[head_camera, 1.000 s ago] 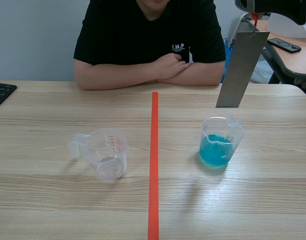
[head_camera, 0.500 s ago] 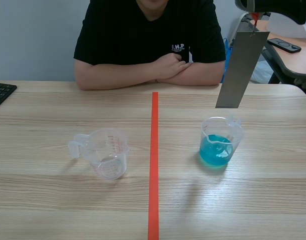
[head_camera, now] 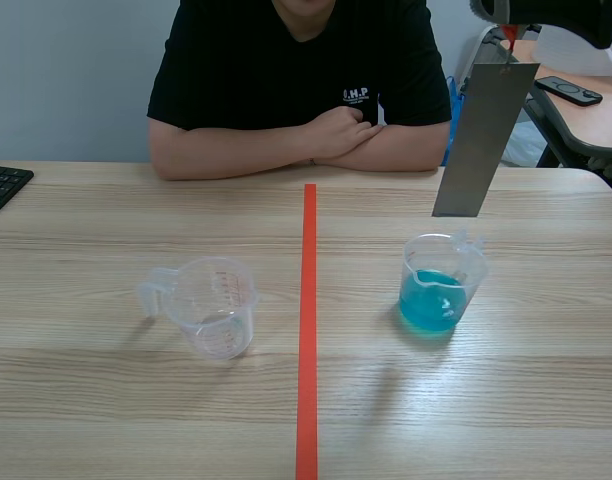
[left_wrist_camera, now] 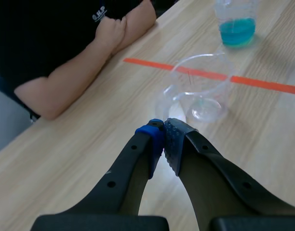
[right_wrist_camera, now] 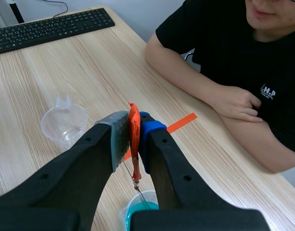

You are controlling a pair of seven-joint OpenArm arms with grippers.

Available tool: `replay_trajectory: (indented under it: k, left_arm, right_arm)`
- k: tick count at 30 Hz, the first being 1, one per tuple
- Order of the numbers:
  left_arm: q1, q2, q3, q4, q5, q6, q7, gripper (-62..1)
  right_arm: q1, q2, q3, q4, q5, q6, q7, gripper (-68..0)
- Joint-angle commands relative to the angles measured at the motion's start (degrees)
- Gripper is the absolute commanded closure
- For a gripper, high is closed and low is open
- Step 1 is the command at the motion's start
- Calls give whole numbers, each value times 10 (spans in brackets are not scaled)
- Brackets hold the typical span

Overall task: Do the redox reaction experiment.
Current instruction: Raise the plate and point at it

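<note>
Scene view count: two clear plastic cups, one metal sheet, one keyboard, one person

Cups: the empty cup [head_camera: 214,305] stands left of the single orange-red tape line [head_camera: 308,330]. The cup of blue liquid [head_camera: 438,285] stands right of it. The two are well apart, and both are upright.

Metal sheet [head_camera: 483,140]: grey, hanging tilted above the cup of blue liquid, with its lower edge clear of the rim.

Right claw [right_wrist_camera: 133,139]: raised, its pads clamped on an orange tab [right_wrist_camera: 133,126] from which the sheet hangs.

Left claw [left_wrist_camera: 163,139]: fingers together, nothing between them, held above the table with the empty cup just ahead.

Surface: light wood-grain table [head_camera: 106,400]. The black keyboard [head_camera: 1,187] sits at its far left edge.

Room: the person [head_camera: 296,70], in a black shirt, sits across the table with arms folded on it. A pale wall is behind, and a second desk is at the far right
</note>
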Motion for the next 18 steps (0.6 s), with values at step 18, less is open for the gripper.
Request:
replay_trajectory:
  k: [18]
  left_arm:
    - [-432,52,422,-9,-117,-1,287,-28]
  right_arm:
    - [8,9,8,5,14,0,8,-15]
